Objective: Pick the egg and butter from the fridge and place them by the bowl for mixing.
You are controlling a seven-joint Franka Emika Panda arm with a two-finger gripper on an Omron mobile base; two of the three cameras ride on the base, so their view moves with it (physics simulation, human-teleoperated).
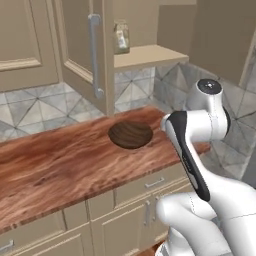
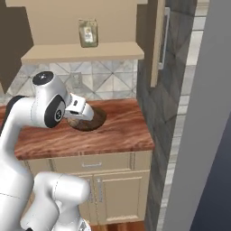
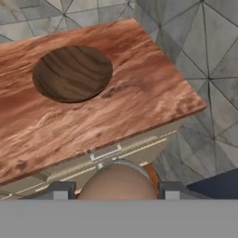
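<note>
The tool (image 3: 118, 191) grips a smooth, rounded, tan-brown egg (image 3: 119, 182) between its two dark fingertips (image 3: 59, 190), above the front edge of the tabletop (image 3: 139, 107). The bowl (image 3: 72, 73) is round, shallow and dark brown with wood grain, and it sits on the reddish wood-grain tabletop near the back wall. Grey patterned tiles (image 1: 45, 105) cover the wall. Beige cabinets (image 1: 30, 45) hang above, and a jar (image 2: 88, 33) stands on an open shelf (image 2: 81, 52).
</note>
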